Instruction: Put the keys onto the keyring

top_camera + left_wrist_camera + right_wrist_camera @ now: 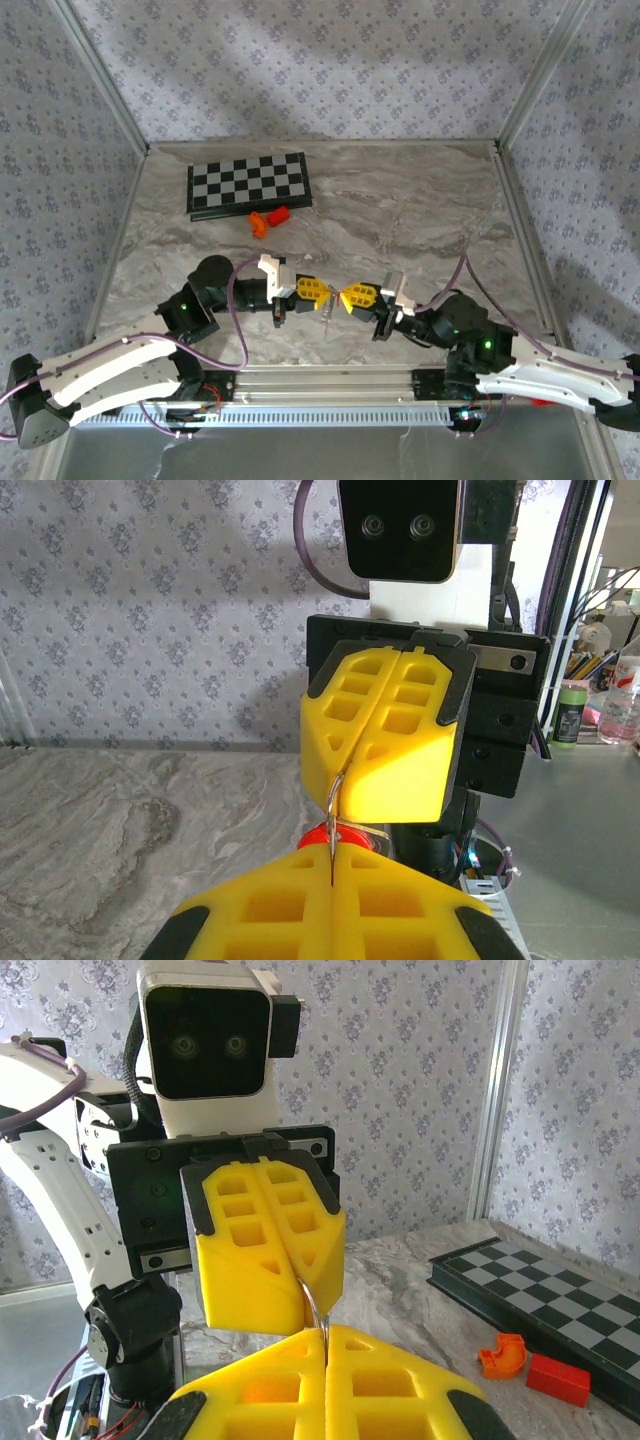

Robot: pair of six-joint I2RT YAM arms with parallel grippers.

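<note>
**Two claws pinch one wire ring**

The left gripper (318, 290) and right gripper (350, 297), both closed, meet tip to tip at lower centre, near the front edge of the table (420, 200), clamping the keyring (329, 805) by its wire. Bare marble surrounds them; the chessboard (248, 185) sits upper left.

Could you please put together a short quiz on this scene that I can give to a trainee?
1. True or false: the left gripper and the right gripper both stand wide open.
2. What lies by the near edge of the chessboard?
A. a cup
B. an orange block and a red block
C. a spoon
3. Name the thin silver thing that both grippers pinch between them.
Key: 1 false, both are shut; 2 B; 3 the ring.
</note>
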